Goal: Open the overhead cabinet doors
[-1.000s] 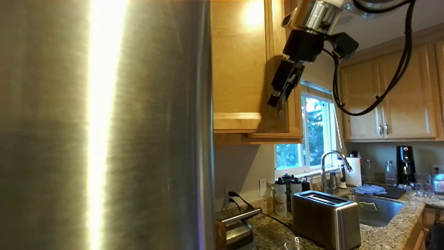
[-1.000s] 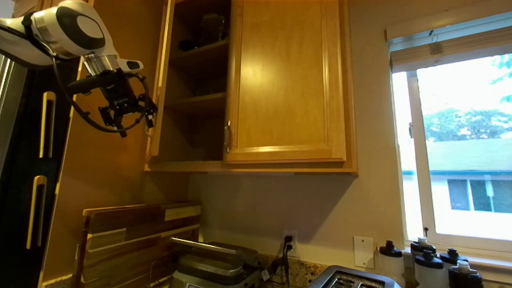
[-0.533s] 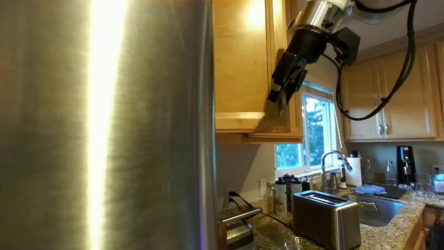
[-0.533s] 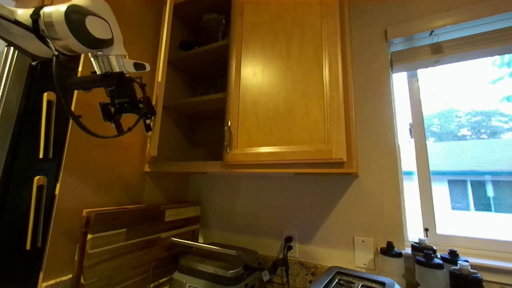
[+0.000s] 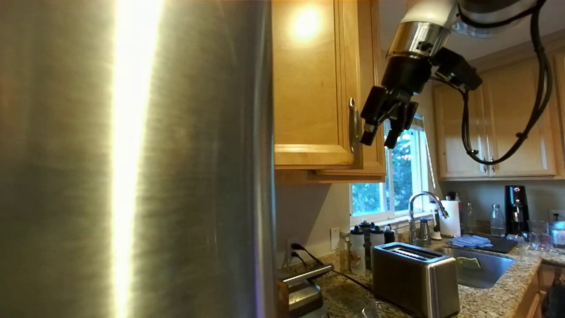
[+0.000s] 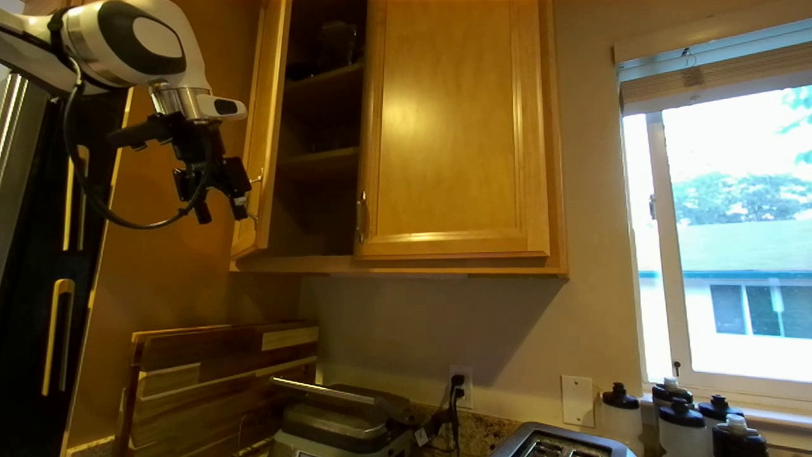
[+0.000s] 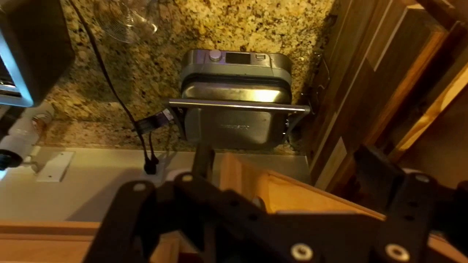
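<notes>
Swung slightly toward closing since half a second ago, one tall honey-oak panelled overhead cabinet door (image 5: 306, 88) stands open above the speckled granite surface (image 7: 226, 22), its slim brushed-metal bar handle (image 5: 354, 126) no longer hidden behind the black two-fingered tool (image 5: 379, 139), which has drawn off sideways. That tool is spread wide and grips nothing; one fingertip (image 5: 367, 138) sits just beside the handle, contact unclear, the spread presumably meant to clear it. Standing out, the door bares dark wooden shelves (image 6: 320, 158); its matching honey-oak partner (image 6: 453, 139) is closed, probably to be pulled next.
</notes>
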